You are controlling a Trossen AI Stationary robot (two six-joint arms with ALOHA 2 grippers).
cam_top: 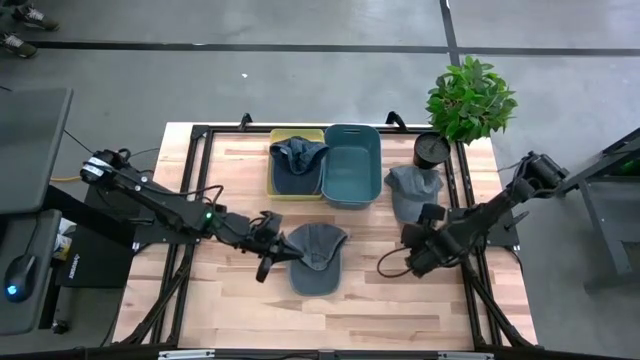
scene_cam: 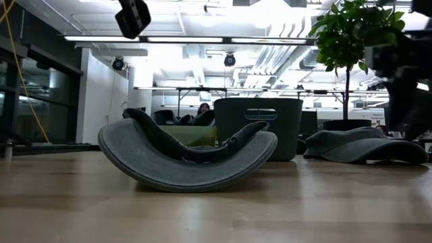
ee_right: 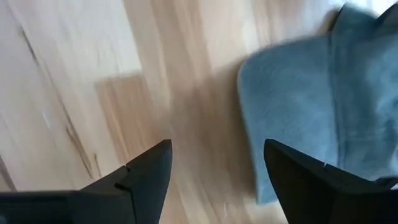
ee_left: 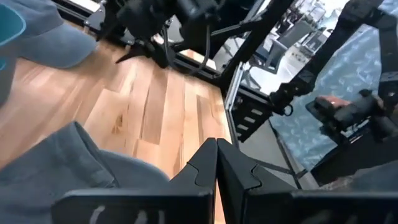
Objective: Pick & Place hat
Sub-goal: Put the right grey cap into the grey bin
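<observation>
Three grey-blue caps show. One (cam_top: 316,258) lies upside down at the table's middle, resting on its curved crown (scene_cam: 189,162). A second (cam_top: 298,158) sits in a yellow tray (cam_top: 272,180), and a third (cam_top: 412,190) lies flat near the right edge. My left gripper (cam_top: 266,264) is shut and hovers just left of the middle cap; in its wrist view the closed fingertips (ee_left: 216,149) stand beside the cap's cloth (ee_left: 68,174). My right gripper (cam_top: 416,232) is open to the right of that cap, with the right-hand cap's edge (ee_right: 311,118) by its spread fingers (ee_right: 217,163).
A teal bin (cam_top: 352,165) stands beside the yellow tray at the far side. A plant in a black pot is at the far right corner. Black frame rails (cam_top: 195,180) border the table. Bare wood (cam_top: 330,320) lies along the near edge.
</observation>
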